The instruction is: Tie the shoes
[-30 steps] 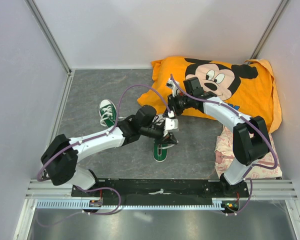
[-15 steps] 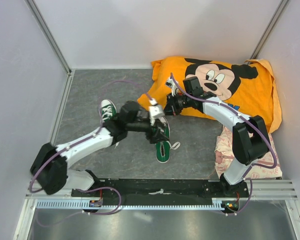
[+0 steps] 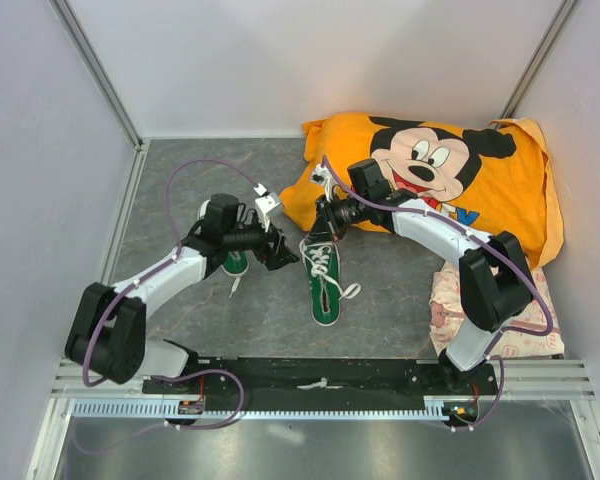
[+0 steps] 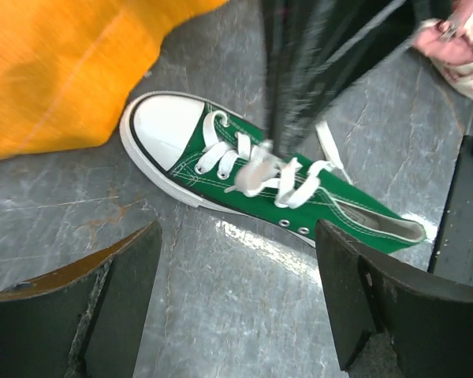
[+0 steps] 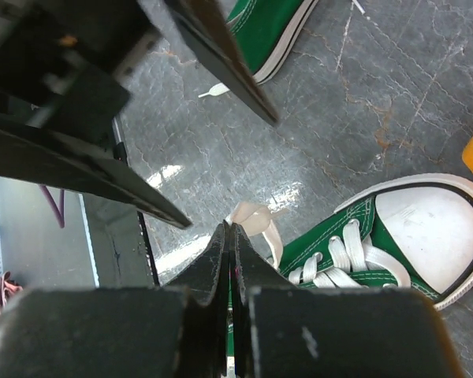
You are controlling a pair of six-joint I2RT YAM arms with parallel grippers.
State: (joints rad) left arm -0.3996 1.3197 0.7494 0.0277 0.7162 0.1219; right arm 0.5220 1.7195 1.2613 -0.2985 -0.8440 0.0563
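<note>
The walled grey table [image 3: 180, 180] holds both green sneakers. The middle shoe [image 3: 323, 285] lies flat on its sole between the two arms, its white toe cap pointing away from the arm bases toward the orange Mickey Mouse cloth [image 3: 500, 190]. In the left wrist view its open mouth shows only a pale lining. The second shoe [image 3: 218, 215] sits to the left of it, well apart and mostly hidden under the left arm. The right wrist view catches only a corner of its green canvas, its sole edge and a lace tip beside it.

The right gripper [image 5: 229, 232] is closed tight above the middle shoe's laced front. A loop of white lace [image 5: 252, 216] comes out at its fingertips and seems to be pinched there, though the contact itself is blurred in the left wrist view.

The left gripper [image 4: 238, 236] hangs beside that shoe with its fingers [image 4: 114, 295] spread wide, holding nothing.

A pink cloth [image 3: 445, 300] lies crumpled near the right arm's base, touching the orange cloth's near edge.
</note>
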